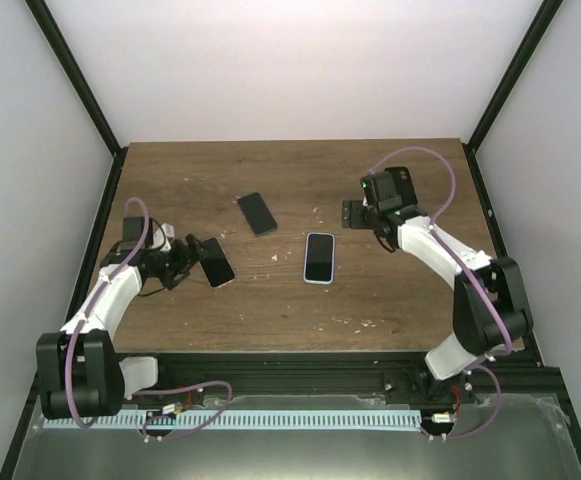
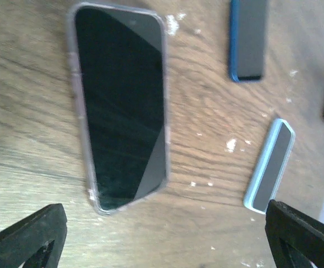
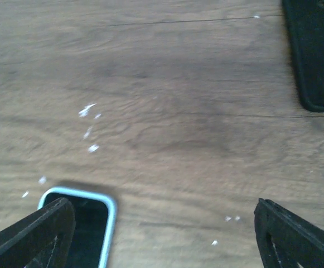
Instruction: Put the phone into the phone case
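No brand or writing can be read on anything here, and the screens are dark. The phone (image 2: pixel 120 106) lies flat on the left part of the table (image 1: pixel 400 300), screen up. It is already seated in the clear case (image 2: pixel 79 134), whose pale rim shows all round the glass. The left gripper (image 2: pixel 163 237) is released, its jaws spread wide with only bare wood between them. The phone's nearer end lies just ahead of that gap, close to one finger (image 2: pixel 28 240) yet apart from it; nothing is grasped. In the top view the phone lies aslant, just to the right of the left jaws.

Two other handsets lie on the table. A phone in a light blue case (image 1: pixel 319 257) rests near the middle, screen up. A phone in a dark blue case (image 1: pixel 257 213) lies farther back and slightly left of it, apart from the task's phone. The right gripper (image 1: pixel 353 214) hangs well above the wood to the right of the middle, its jaws released and wide, holding nothing. In its wrist view a corner of the light blue case shows just beside one finger (image 3: pixel 33 237), at the edge of the gap.
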Controlling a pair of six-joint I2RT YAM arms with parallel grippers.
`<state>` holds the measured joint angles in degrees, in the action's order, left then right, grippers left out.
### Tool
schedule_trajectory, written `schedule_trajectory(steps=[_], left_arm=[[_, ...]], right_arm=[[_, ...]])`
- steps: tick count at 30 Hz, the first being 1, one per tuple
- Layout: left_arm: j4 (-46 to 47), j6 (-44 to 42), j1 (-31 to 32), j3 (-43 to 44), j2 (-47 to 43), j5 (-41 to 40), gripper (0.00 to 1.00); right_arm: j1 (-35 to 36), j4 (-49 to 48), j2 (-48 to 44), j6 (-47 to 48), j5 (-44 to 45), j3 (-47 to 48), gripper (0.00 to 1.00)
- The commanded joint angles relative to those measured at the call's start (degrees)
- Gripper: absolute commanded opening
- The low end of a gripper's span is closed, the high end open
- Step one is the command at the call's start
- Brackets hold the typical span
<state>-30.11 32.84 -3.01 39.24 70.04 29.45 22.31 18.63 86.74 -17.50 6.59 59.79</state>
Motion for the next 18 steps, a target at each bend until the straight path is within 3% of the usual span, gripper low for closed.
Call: schedule_trajectory(steps=[1, 8, 18], left_arm=[[-3.74, -3.03, -0.08, 3.41, -3.61, 5.51, 1.0], [-6.71, -6.98, 0.04, 6.76, -8.3, 8.53, 0.96], [-5.49, -7.98, 0.37, 5.28, -15.41, 14.19, 0.9]], right_arm=[[-4.47, -0.35, 6.02, 5.89, 1.98, 6.11, 0.84], [-11.24, -1.6, 16.32, 8.48, -1.1, 11.88, 0.52], [-14.57, -1.31, 29.03, 11.43, 6.22, 22.23, 0.4]])
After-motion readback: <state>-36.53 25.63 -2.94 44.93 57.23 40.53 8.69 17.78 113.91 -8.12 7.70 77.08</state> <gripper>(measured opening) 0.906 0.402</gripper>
